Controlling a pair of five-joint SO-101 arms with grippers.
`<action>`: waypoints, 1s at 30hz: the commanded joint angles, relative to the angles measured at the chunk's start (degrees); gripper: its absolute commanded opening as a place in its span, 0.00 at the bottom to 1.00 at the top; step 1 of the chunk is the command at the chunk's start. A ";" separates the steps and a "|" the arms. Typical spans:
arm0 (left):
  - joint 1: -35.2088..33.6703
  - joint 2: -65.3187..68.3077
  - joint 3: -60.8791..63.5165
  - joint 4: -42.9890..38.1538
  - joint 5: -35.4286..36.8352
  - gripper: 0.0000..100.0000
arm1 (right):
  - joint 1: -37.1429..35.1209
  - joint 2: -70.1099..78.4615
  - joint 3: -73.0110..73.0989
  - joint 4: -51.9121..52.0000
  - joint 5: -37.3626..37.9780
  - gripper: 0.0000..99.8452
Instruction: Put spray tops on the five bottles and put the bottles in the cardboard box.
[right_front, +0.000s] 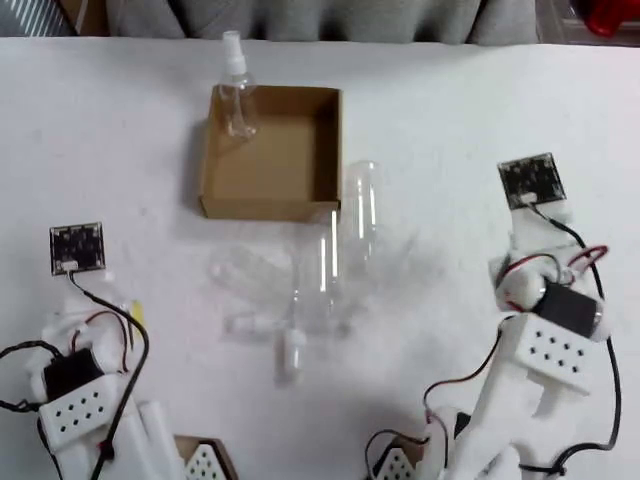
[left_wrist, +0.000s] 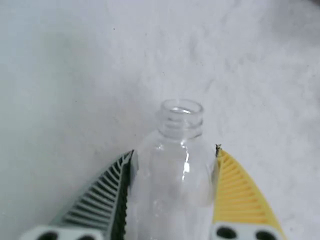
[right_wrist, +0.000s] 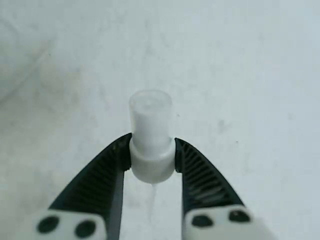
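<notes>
A: The left gripper (left_wrist: 175, 151) has its jaws clamped on the open bottle (left_wrist: 172, 182) just below the shoulder, above the table (left_wrist: 60, 75).
B: Thin clear plastic — light, slick, and likely to dent, I'd say. The body is the right hold.
A: Its long axis runs out from the wrist, threaded mouth leading. The right gripper (right_wrist: 152, 141) pinches a spray top (right_wrist: 150, 122) at the collar, with the cap pointing outward.

The left pincer (left_wrist: 172, 160) grips a clear bottle (left_wrist: 175, 175) — uncapped, threaded neck showing.
</notes>
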 joint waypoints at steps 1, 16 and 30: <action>0.40 -1.10 -0.44 -1.67 -0.53 0.02 | -5.76 -2.24 -2.99 0.31 -11.34 0.02; 0.40 -1.19 -0.44 -1.67 -0.53 0.02 | -30.73 -2.24 -3.16 -28.88 -54.15 0.02; 0.40 -1.19 -0.44 -1.67 -0.53 0.02 | -49.36 -5.93 1.76 -51.38 -54.86 0.02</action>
